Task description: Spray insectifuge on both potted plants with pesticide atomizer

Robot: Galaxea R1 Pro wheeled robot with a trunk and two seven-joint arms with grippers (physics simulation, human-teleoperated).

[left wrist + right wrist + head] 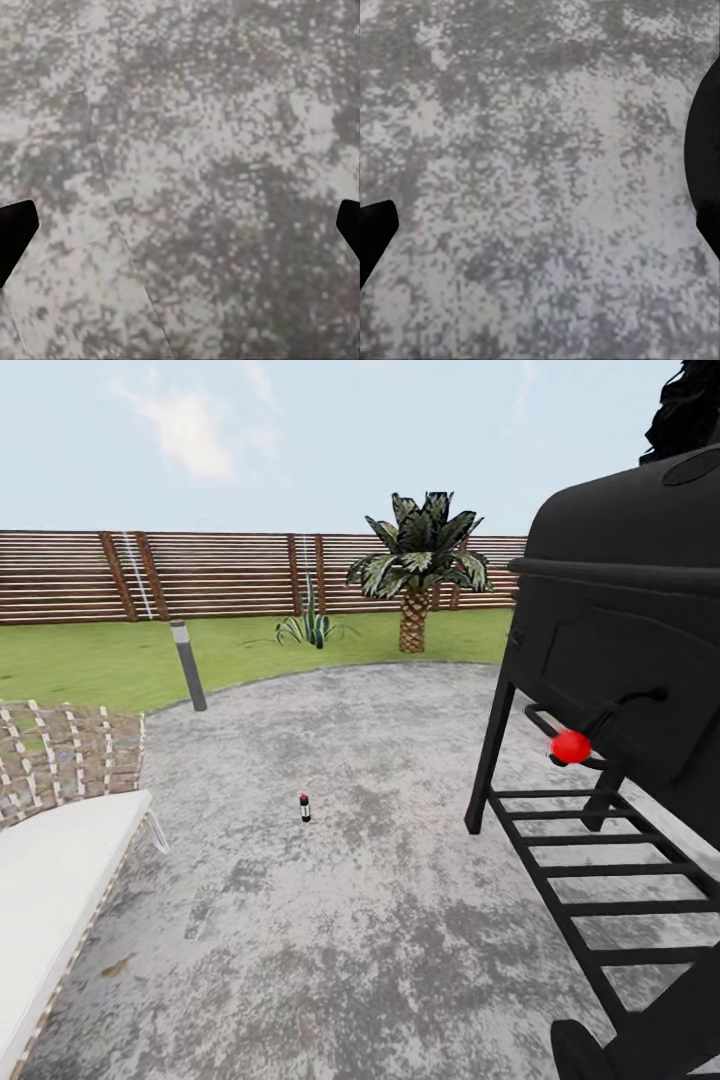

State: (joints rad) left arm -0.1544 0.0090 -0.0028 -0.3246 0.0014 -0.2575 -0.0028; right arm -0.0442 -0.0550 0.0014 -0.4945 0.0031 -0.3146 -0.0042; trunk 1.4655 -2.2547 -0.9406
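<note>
Ahead, the spray bottle stands upright on the grey patio — both my tools are released, grasping nothing.

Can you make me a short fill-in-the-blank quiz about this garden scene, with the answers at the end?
1. The pesticide atomizer stands upright on the grey ____.
2. The big black grill is on the ____ side of the head view.
3. The potted plant sits on the lawn in front of the wooden ____.
4. The palm grows on the ____.

Answers: patio; right; fence; lawn
</note>
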